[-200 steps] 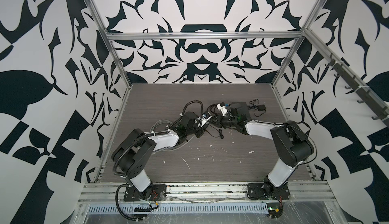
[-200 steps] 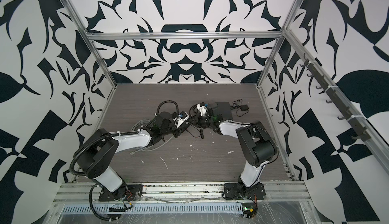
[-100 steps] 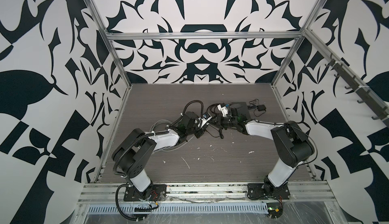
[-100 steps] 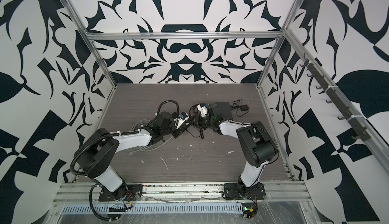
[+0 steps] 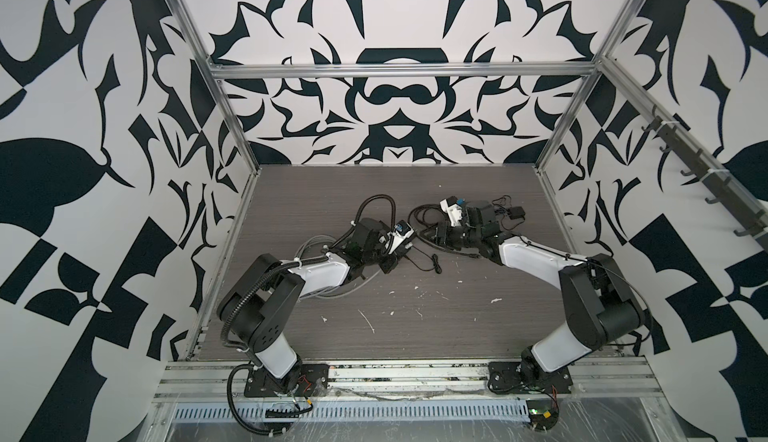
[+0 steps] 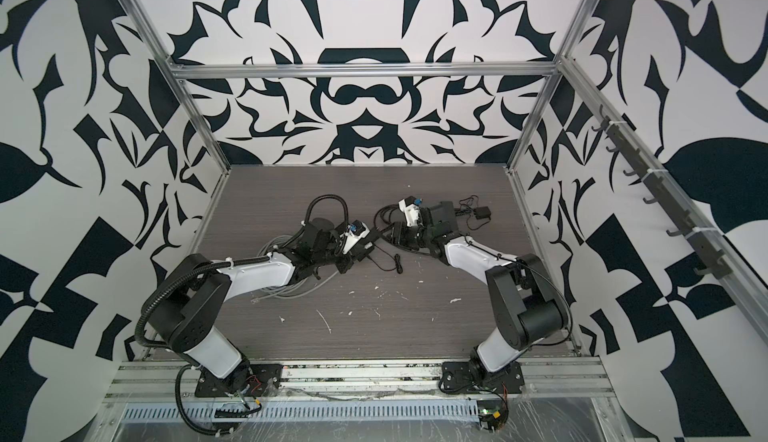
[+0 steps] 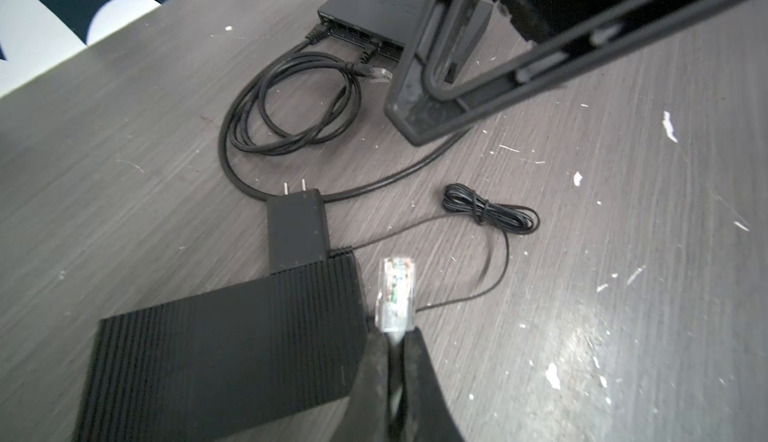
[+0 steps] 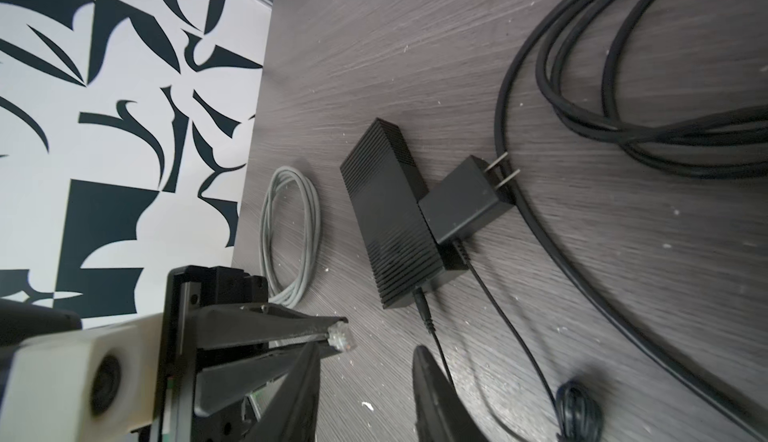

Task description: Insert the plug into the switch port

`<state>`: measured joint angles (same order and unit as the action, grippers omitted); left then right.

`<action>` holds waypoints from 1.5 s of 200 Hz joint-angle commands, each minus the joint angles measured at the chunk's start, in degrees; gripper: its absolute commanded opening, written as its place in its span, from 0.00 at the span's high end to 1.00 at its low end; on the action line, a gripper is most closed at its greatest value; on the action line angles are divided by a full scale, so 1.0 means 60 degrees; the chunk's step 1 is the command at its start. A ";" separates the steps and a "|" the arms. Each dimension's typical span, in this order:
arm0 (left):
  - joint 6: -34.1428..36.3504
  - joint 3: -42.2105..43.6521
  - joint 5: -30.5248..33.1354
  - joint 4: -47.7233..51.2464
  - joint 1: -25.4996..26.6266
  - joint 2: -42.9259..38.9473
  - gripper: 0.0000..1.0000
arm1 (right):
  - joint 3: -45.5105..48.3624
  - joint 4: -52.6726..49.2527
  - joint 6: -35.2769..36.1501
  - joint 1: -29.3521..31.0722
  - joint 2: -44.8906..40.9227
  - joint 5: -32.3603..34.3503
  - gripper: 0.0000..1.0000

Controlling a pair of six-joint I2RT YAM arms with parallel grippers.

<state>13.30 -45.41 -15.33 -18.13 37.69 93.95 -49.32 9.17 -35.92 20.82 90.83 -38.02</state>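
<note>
A clear plug sticks out past the tips of my left gripper, which is shut on the cable just behind it. The right wrist view shows the same plug at the left gripper's tip. The flat black switch lies further off, its port row facing me with two black cables plugged in. My right gripper is open and empty, a short way from the plug. In both top views the two grippers meet mid-table, with the switch partly hidden under the right arm.
A ribbed black box lies beside the left gripper with a power adapter leaning on it. A coiled black cable with a loose clear plug, a thin bundled wire and a grey cable coil lie around.
My right gripper has opened and drawn back a little to the right, away from the left gripper. The left gripper stays shut on the plug's cable, barely moved.
</note>
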 commanded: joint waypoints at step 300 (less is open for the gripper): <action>-0.1797 0.0974 -0.6386 -0.1524 -0.1740 -0.1216 1.00 | 0.0880 0.0231 0.0538 0.0344 -0.1766 -0.0520 0.61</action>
<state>4.62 -40.62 -49.10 -23.77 28.10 87.70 -44.38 9.61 -32.97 22.13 81.03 -40.07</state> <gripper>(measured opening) 0.083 0.395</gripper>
